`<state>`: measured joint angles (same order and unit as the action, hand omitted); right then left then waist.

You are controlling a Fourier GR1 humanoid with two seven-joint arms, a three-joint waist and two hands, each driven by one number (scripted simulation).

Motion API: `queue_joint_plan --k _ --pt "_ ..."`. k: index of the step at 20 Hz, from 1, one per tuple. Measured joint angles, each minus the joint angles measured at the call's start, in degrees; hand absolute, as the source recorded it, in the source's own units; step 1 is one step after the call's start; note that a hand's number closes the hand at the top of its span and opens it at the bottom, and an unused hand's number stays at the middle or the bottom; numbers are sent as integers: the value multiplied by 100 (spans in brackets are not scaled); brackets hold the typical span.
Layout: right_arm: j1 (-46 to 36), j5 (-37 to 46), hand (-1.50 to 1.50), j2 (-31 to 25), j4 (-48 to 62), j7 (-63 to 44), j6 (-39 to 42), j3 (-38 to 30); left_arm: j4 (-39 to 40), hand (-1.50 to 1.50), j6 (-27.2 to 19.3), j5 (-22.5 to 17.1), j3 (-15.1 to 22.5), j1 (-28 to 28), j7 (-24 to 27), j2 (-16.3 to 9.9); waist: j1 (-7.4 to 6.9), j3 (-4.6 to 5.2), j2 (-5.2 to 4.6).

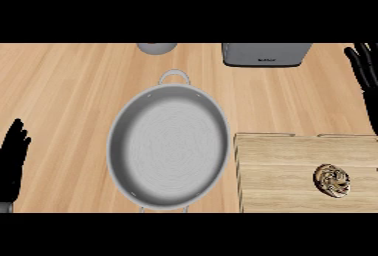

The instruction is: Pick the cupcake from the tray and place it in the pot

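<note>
1. Tabletop (66, 85): light wood planking, carrying every item listed below.
2. Pot (168, 194): wide, shallow, grey metal, with a loop handle at its far rim. It stands centre-left and nothing lies inside it.
3. Tray (277, 165): pale wooden board at lower right, its left edge just beside the pot's right rim.
4. Cupcake (332, 180): the task's thing, brown with a pale swirled top, resting on the right part of the tray, well apart from the pot and untouched by either hand.
5. Right hand (365, 67): black, at the upper right edge, fingers straight and released, holding nothing; it sits just beyond the tray's far edge, apart from the cupcake.
6. Left hand (15, 160): black, at the lower left edge, fingers up and relaxed, resting and empty.
7. Grey box appliance (266, 54): at the far edge, right of centre; its type cannot be told.
8. Grey round object (156, 47): at the far edge, only partly in view.
9. Status, judged: picking not yet begun.
10. Risks, judged:
    - The right hand must travel back over the tray; a low approach could nudge the cupcake sideways or off the tray.
    - Fingers closing on the soft top may squash or tip it.
    - Carrying left, a low pass may strike the pot's rim.
</note>
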<state>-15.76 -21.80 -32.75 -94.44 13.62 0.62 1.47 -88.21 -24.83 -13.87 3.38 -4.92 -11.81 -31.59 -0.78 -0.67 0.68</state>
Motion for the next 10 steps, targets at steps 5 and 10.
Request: queue_joint_plan --k 5,10 --pt "469 570 150 205 194 -552 -801 138 57 0 129 341 128 131 35 -208 136 55 -53" --pt "1014 1831 -150 -169 674 -873 -2313 -283 223 0 217 394 207 122 -168 -295 511 106 -81"
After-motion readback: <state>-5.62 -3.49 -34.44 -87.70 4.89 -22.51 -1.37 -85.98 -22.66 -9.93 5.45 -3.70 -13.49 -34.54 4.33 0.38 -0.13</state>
